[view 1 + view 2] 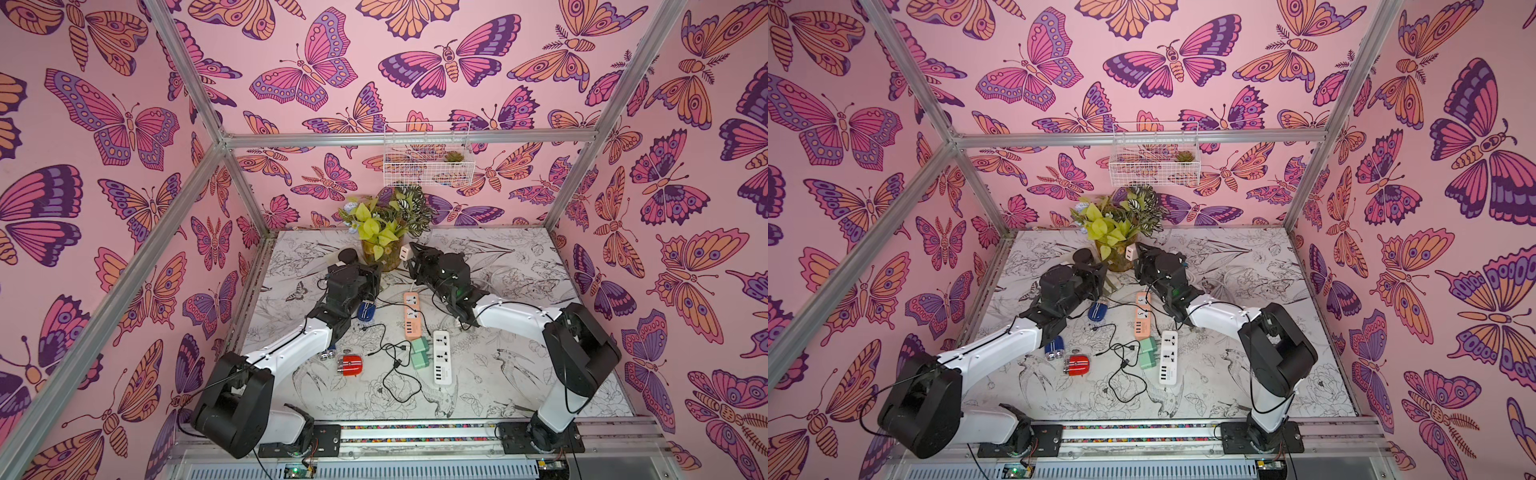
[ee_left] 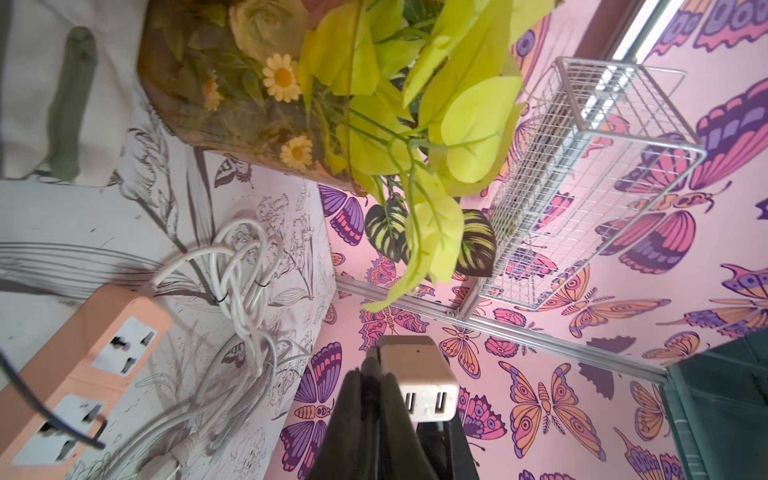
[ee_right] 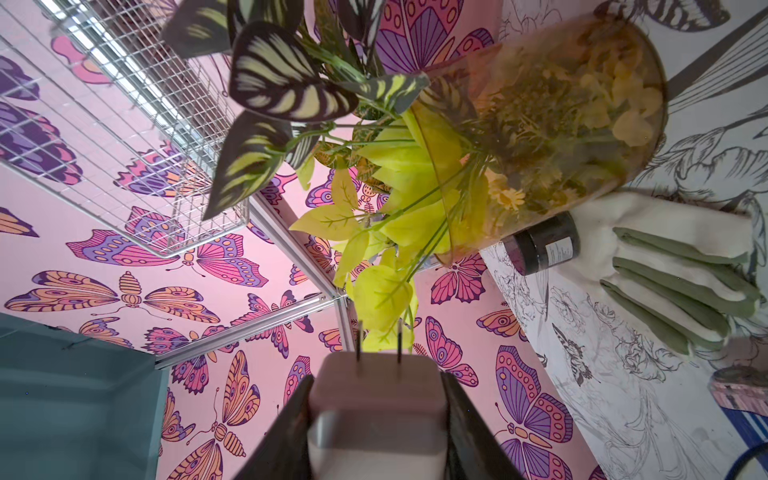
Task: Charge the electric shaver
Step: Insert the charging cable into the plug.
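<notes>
Found the right end effector (image 3: 376,415) clamped on a white two-port USB wall adapter (image 3: 376,386), prongs pointing away from the wrist, held off the worktop (image 1: 519,374) just at 3 o'clock of the flower vase (image 1: 388,259). Found the left end effector (image 2: 368,382) pressed together just beside the adapter's port face; cannot tell whether pinching a cable end.

Located a blue electric shaver (image 1: 366,311) lying at 9 o'clock of the peach power strip (image 1: 412,316) and 6 o'clock of the left end effector. Located a second blue shaver (image 1: 1054,348) and a red shaver (image 1: 351,365) at about 7 o'clock of that strip. Noted the black charging cable (image 1: 395,361) looped loose between the shavers and the white power strip (image 1: 441,357); could not trace its ends.

Judged the step in hand as readying the adapter for a socket. Recommend:
- Turn the prongs downward before any descent.
- Square them to a free socket on the peach strip, at 6 o'clock of the adapter.
- Keep clear of the vase leaves.
- Press straight down without rocking.
- Brace the strip with the left end effector against sliding.
</notes>
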